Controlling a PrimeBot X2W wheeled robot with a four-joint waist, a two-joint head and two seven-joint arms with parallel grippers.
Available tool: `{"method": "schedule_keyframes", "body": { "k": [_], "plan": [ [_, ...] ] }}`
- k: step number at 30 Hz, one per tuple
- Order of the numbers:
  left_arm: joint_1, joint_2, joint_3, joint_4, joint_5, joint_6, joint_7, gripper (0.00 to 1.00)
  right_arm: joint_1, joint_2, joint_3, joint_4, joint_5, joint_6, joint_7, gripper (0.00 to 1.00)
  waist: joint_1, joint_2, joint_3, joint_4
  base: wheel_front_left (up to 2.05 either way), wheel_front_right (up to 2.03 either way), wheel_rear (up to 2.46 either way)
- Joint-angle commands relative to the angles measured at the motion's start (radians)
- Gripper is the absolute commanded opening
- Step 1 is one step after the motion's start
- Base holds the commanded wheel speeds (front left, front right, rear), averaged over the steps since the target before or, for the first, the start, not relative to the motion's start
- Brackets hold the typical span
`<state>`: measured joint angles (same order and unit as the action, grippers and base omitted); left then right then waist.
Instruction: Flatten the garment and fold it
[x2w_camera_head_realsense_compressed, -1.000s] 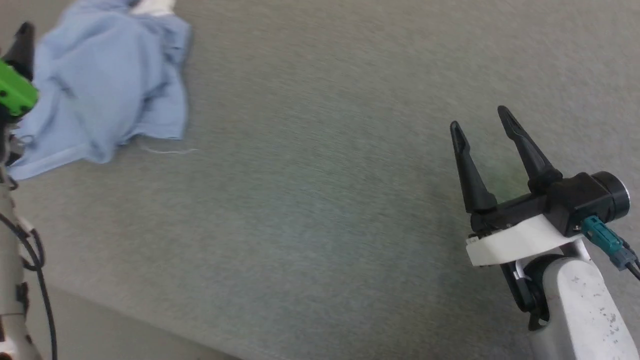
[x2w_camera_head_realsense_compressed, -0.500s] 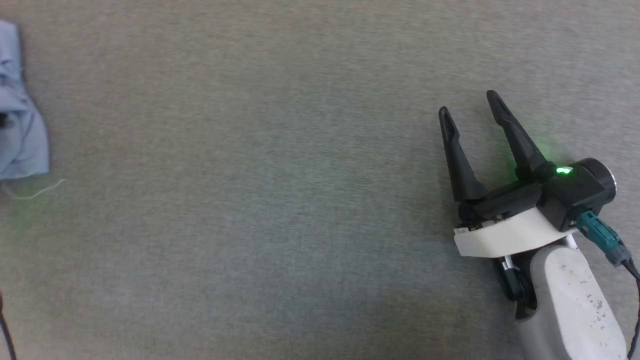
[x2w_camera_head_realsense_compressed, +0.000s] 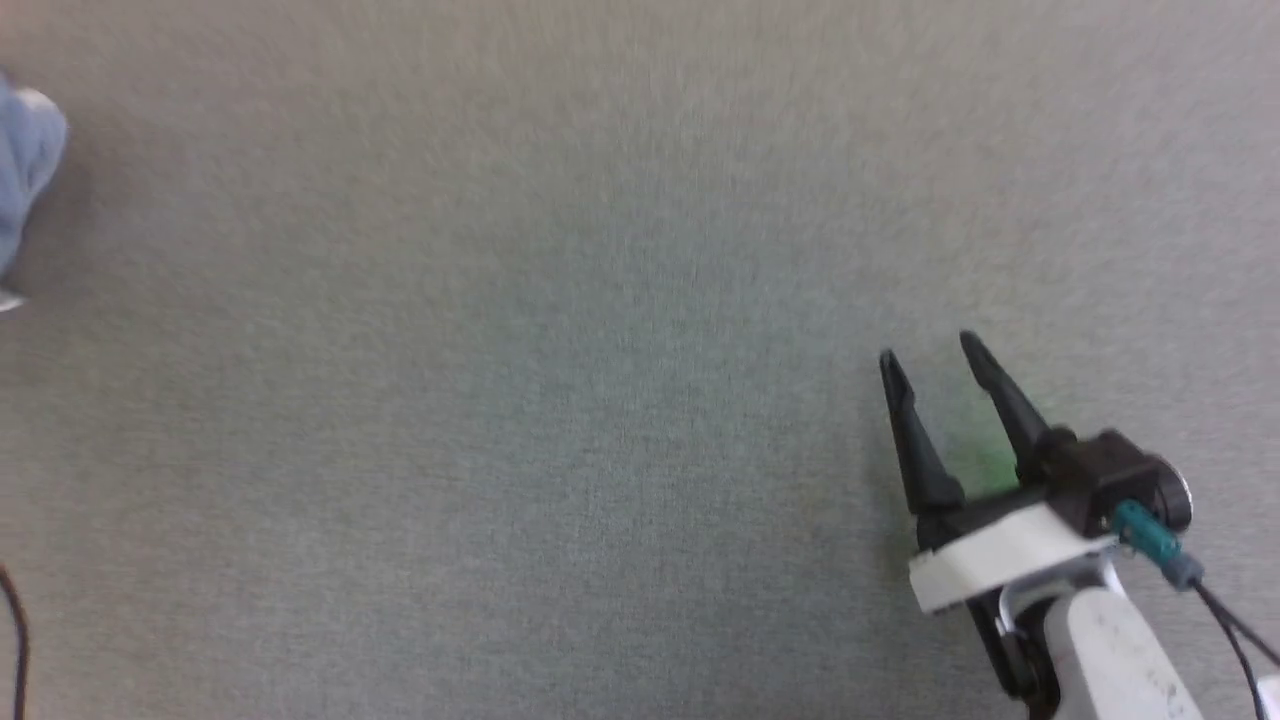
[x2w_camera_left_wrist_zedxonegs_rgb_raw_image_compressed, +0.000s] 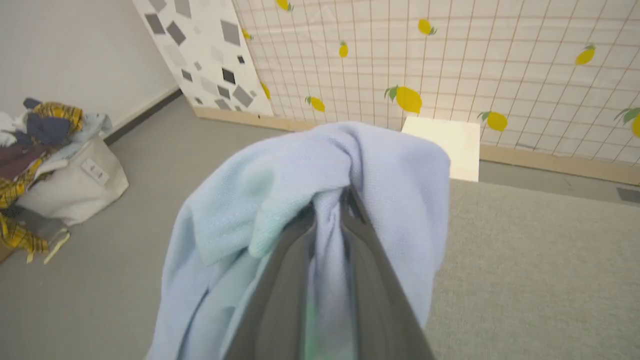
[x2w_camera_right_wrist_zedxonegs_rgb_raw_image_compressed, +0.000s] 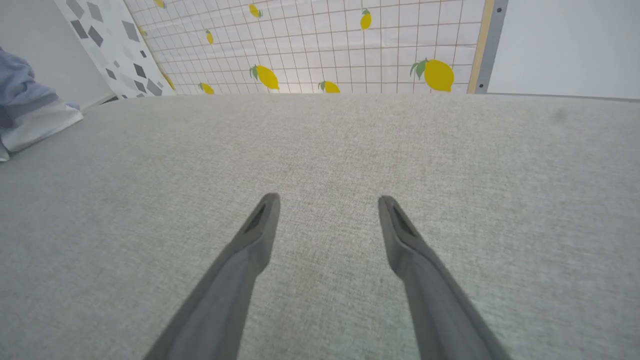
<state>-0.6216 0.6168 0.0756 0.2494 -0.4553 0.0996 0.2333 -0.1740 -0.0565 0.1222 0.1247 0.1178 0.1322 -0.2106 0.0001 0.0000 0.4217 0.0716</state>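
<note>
Grey, felt-like cloth covers the bench (x2w_camera_head_realsense_compressed: 600, 400), and the right fingers (x2w_camera_head_realsense_compressed: 915, 450) hang above it spread wide apart with nothing between them. In the right wrist view the same two dark fingers (x2w_camera_right_wrist_zedxonegs_rgb_raw_image_compressed: 245, 260) stand parted, with bare bench (x2w_camera_right_wrist_zedxonegs_rgb_raw_image_compressed: 320, 140) under and ahead of their tips. A green glow lies on the surface between them in the head view.

The left fingers (x2w_camera_left_wrist_zedxonegs_rgb_raw_image_compressed: 282, 295) are pressed close together and clamp the garment (x2w_camera_left_wrist_zedxonegs_rgb_raw_image_compressed: 300, 170). The light blue knit runs in a strip between them, bunches over their tips and hangs down on both sides, more of it to their left. Beyond and to the right of these fingers lies the bench (x2w_camera_left_wrist_zedxonegs_rgb_raw_image_compressed: 525, 275).

From the right fingers the garment (x2w_camera_right_wrist_zedxonegs_rgb_raw_image_compressed: 17, 90) is well apart, off to their far left at the bench's edge. In the head view a small blurred part of it (x2w_camera_head_realsense_compressed: 25, 170) lies at the far left.

Past the left fingers' tips stands a wall with printed lemons (x2w_camera_left_wrist_zedxonegs_rgb_raw_image_compressed: 450, 60), with a white box (x2w_camera_left_wrist_zedxonegs_rgb_raw_image_compressed: 445, 145) at its foot. Far to their left, on the floor (x2w_camera_left_wrist_zedxonegs_rgb_raw_image_compressed: 150, 165), sits a pale basket (x2w_camera_left_wrist_zedxonegs_rgb_raw_image_compressed: 75, 185) piled with mixed clothes.
</note>
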Motion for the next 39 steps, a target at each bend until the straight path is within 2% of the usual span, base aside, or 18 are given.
{"method": "schedule_keyframes", "body": {
  "k": [1, 7, 15, 22, 27, 31, 39],
  "plan": [
    [-0.042, 0.015, -0.025, -0.001, 0.030, -0.019, -0.037, 0.00, 0.020, 0.003, -0.008, 0.006, 0.009, -0.002, -0.008, 1.00, -0.0001, 0.0000, -0.242, 0.018, 0.00, 0.00, 0.00],
    [-0.166, -0.006, -0.151, 0.005, 0.097, -0.097, -0.110, 0.00, 0.094, 0.006, -0.034, 0.008, 0.019, -0.002, -0.003, 1.00, -0.0001, 0.0000, -0.371, -0.035, 0.00, 0.00, 0.00],
    [-0.259, -0.149, -0.312, -0.057, 0.101, -0.156, -0.089, 0.00, 0.159, 0.006, -0.039, -0.022, 0.032, -0.002, 0.027, 1.00, -0.0001, 0.0000, -0.447, -0.135, 0.00, 0.00, 0.00],
    [-0.204, -0.304, -0.432, -0.056, 0.024, -0.186, -0.039, 0.00, 0.184, 0.006, -0.028, -0.055, 0.031, -0.002, 0.057, 1.00, -0.0001, 0.0000, -0.444, -0.222, 0.00, 0.00, 0.00],
    [-0.099, -0.404, -0.504, 0.000, -0.072, -0.199, 0.042, 0.00, 0.181, 0.006, -0.014, -0.069, 0.033, -0.002, 0.073, 1.00, -0.0001, 0.0000, -0.420, -0.272, 0.00, 0.00, 0.00],
    [-0.012, -0.457, -0.569, 0.089, -0.135, -0.204, 0.150, 0.00, 0.175, 0.006, -0.008, -0.075, 0.038, -0.002, 0.077, 1.00, -0.0001, 0.0000, -0.398, -0.298, 0.00, 0.00, 0.00],
    [0.144, -0.502, -0.661, 0.287, -0.192, -0.166, 0.357, 0.00, 0.165, 0.006, 0.007, -0.068, 0.046, -0.002, 0.084, 1.00, -0.0001, 0.0000, -0.371, -0.309, 0.00, 0.00, 0.00]
  ]
}}
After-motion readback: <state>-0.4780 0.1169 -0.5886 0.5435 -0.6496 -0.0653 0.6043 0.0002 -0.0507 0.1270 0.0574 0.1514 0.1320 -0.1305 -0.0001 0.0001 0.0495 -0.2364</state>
